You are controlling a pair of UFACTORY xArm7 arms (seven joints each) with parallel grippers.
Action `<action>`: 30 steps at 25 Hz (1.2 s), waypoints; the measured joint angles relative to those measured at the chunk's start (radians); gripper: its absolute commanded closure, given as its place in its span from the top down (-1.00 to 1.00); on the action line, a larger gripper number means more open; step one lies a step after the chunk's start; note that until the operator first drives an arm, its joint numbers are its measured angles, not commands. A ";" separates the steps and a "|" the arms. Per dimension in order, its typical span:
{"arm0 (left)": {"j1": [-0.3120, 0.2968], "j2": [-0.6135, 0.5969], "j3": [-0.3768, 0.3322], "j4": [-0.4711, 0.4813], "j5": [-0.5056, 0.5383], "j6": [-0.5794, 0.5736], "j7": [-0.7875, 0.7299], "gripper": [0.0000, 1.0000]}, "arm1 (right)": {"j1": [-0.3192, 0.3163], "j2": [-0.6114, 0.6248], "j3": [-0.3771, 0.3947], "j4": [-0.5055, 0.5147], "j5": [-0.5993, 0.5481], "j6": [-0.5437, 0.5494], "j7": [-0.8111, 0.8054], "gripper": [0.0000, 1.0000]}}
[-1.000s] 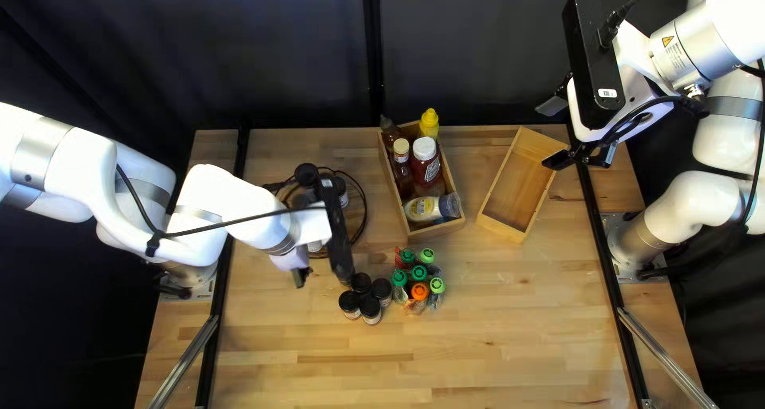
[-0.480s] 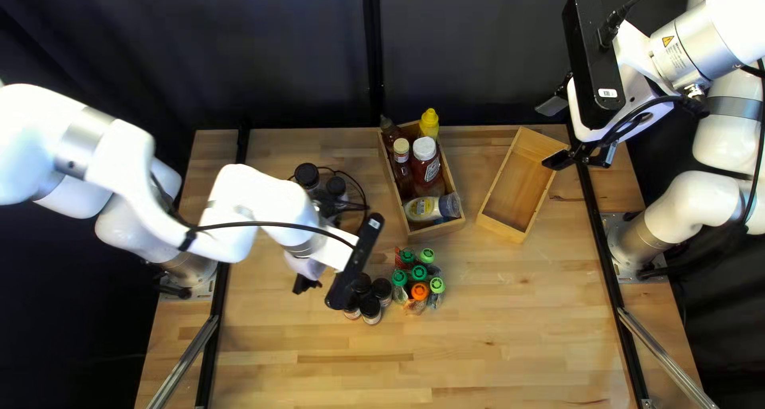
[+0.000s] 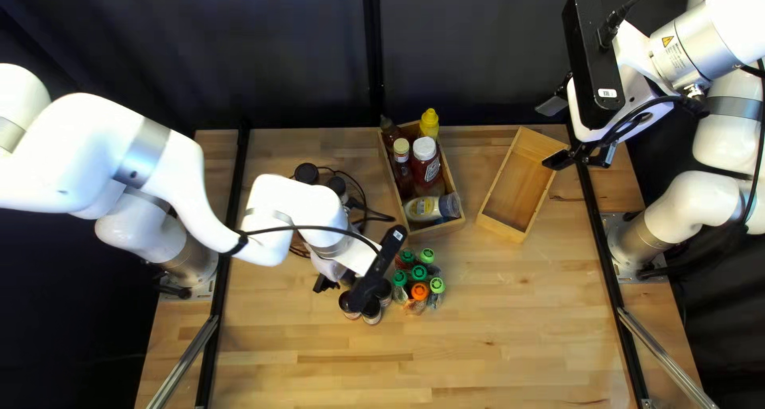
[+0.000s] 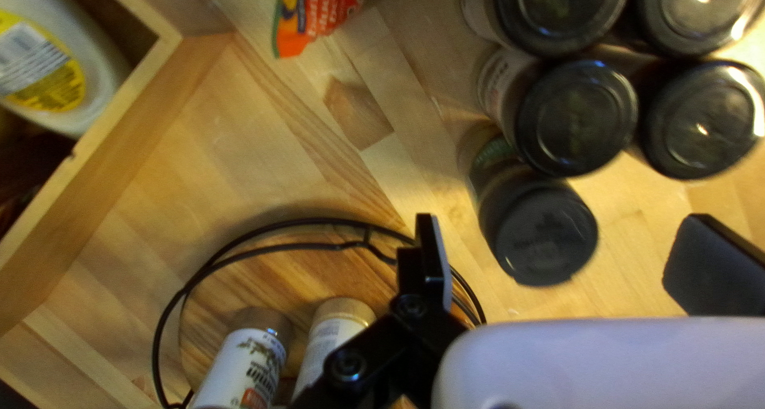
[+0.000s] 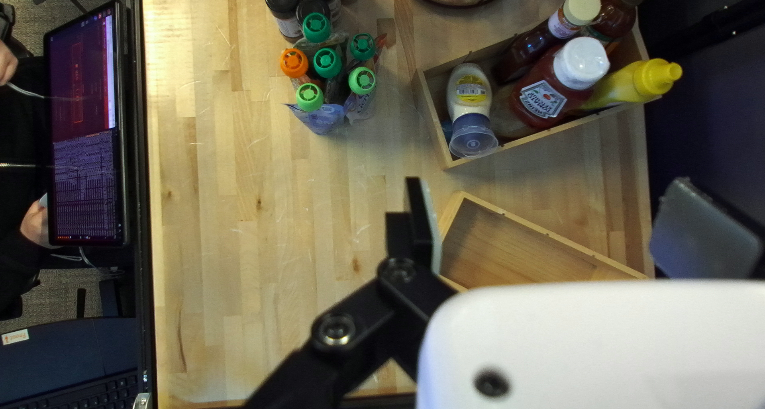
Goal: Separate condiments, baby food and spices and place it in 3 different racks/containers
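Left pincer (fingers apart) nearer clustered jars

Glare spots the black lids in the dim, slightly blurred left wrist view.

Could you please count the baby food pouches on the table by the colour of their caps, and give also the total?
Pouches with dark green caps: 3
Pouches with light green caps: 2
Pouch with orange cap: 1
Total: 6
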 measured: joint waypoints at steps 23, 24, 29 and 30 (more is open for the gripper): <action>0.014 -0.183 -0.044 0.021 0.083 0.222 -0.172 -1.00 | 0.000 0.000 0.000 0.000 0.000 0.000 0.000 1.00; 0.019 -0.199 -0.047 0.026 0.089 0.245 -0.182 -1.00 | 0.000 0.000 0.000 0.000 0.000 0.000 0.000 1.00; 0.055 -0.241 -0.048 0.069 0.125 0.323 -0.236 -1.00 | 0.000 0.000 0.000 0.000 0.000 0.000 0.000 1.00; 0.062 -0.238 -0.048 0.078 0.131 0.328 -0.247 -1.00 | 0.000 0.000 0.000 0.000 0.000 0.000 0.000 1.00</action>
